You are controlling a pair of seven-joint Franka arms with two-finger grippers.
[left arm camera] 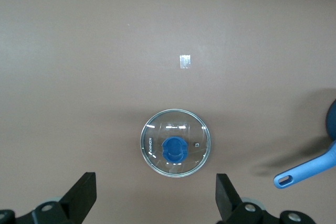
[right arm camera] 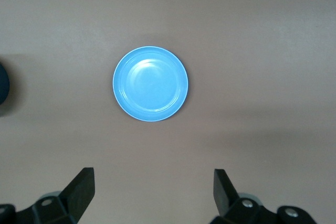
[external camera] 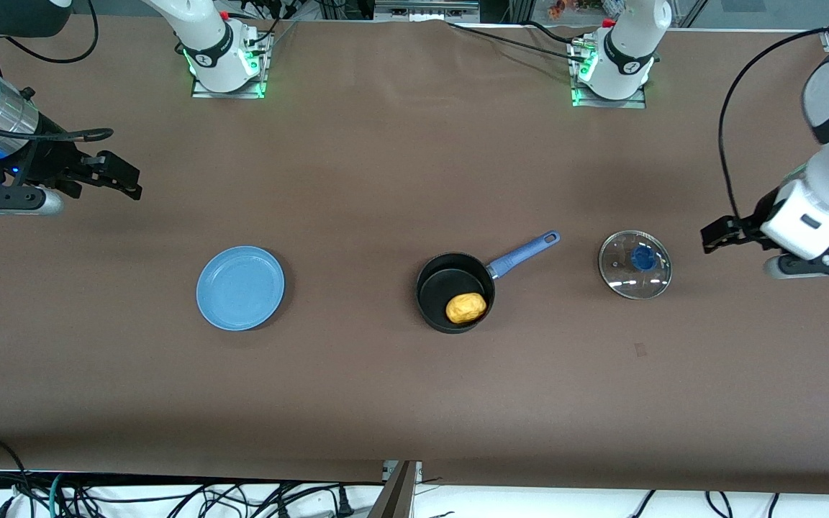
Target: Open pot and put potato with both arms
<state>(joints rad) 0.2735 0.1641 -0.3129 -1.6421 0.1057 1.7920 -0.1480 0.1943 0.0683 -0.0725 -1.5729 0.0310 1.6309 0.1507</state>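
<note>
The black pot [external camera: 437, 288] with its blue handle [external camera: 522, 255] stands uncovered on the brown table, and the yellow potato [external camera: 465, 308] lies inside it. Its glass lid [external camera: 635, 264] with a blue knob lies flat on the table beside the pot, toward the left arm's end. My left gripper [external camera: 708, 237] hangs open and empty up in the air near that end. The left wrist view shows the lid [left arm camera: 176, 149], the handle's tip [left arm camera: 307, 171] and the open left gripper [left arm camera: 156, 191]. My right gripper [external camera: 130, 180] is open and empty, raised at the right arm's end.
A flat light-blue plate [external camera: 240, 288] with nothing on it lies toward the right arm's end, level with the pot. In the right wrist view the plate [right arm camera: 150, 83] sits ahead of the open right gripper [right arm camera: 153, 184]. Cables run along the table's front edge.
</note>
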